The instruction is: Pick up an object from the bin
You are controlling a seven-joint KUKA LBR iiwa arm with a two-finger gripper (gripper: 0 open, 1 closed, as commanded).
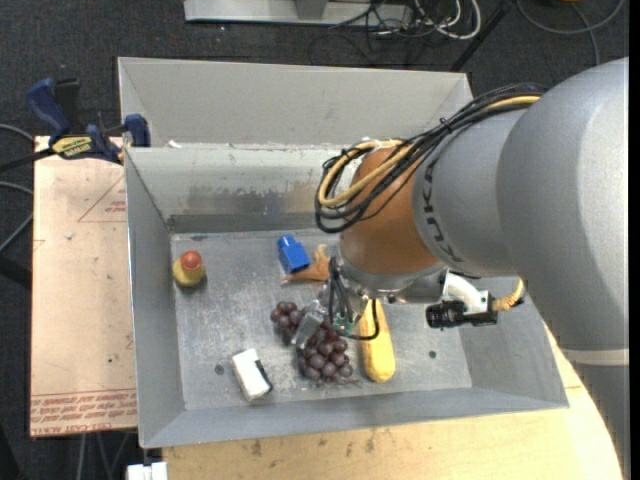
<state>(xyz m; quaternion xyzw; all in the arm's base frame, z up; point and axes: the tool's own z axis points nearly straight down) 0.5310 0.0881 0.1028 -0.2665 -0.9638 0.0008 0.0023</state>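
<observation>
Grey arm point(560, 198) comes in from the right and takes up most of that side of the view, with an orange wrist cover and black and yellow cables looped over it

Grey metal bin point(150, 268) has sloped walls and a flat scuffed floor, with loose things spread across the floor

Gripper point(335, 313) is low in the bin, near the front middle of the floor, pointing down. Cannot tell if it is wide or narrow, the tip is lost against dark stuff below it

Bunch of dark purple grapes point(325, 360) lies right under the gripper and just in front of it. A smaller clump of the same grapes trails to the gripper's left. Cannot tell if the gripper touches the bunch

Yellow banana point(378, 356) lies just right of the grapes, beside the gripper, long axis running front to back

White block point(250, 374) sits front left, well apart from the gripper

Blue block point(292, 253) sits behind the gripper, towards the back wall

Small yellow thing with a red top point(188, 268) sits far left near the wall

Tan scrap point(320, 264) lies just right of the blue block, partly under the wrist
</observation>
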